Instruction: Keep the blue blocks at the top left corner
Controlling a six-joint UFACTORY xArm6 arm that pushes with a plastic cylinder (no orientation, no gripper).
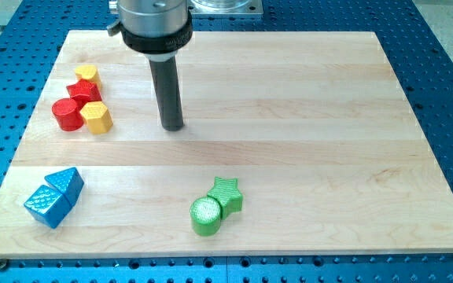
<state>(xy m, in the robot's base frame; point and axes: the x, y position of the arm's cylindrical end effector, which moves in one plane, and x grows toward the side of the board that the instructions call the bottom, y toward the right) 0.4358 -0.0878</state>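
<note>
Two blue blocks lie touching near the view's bottom left: a blue triangular block [66,183] and a blue cube-like block [46,206] just below and left of it. My tip [172,127] rests on the wooden board [305,118] in the upper middle-left, well up and to the right of the blue blocks and not touching any block. The rod stands upright under its grey mount at the view's top.
A cluster sits at the upper left: a yellow block [87,75], a red star-like block [83,92], a red cylinder [67,115] and a yellow hexagonal block [97,117]. A green star [226,194] and green cylinder [206,216] touch at bottom centre.
</note>
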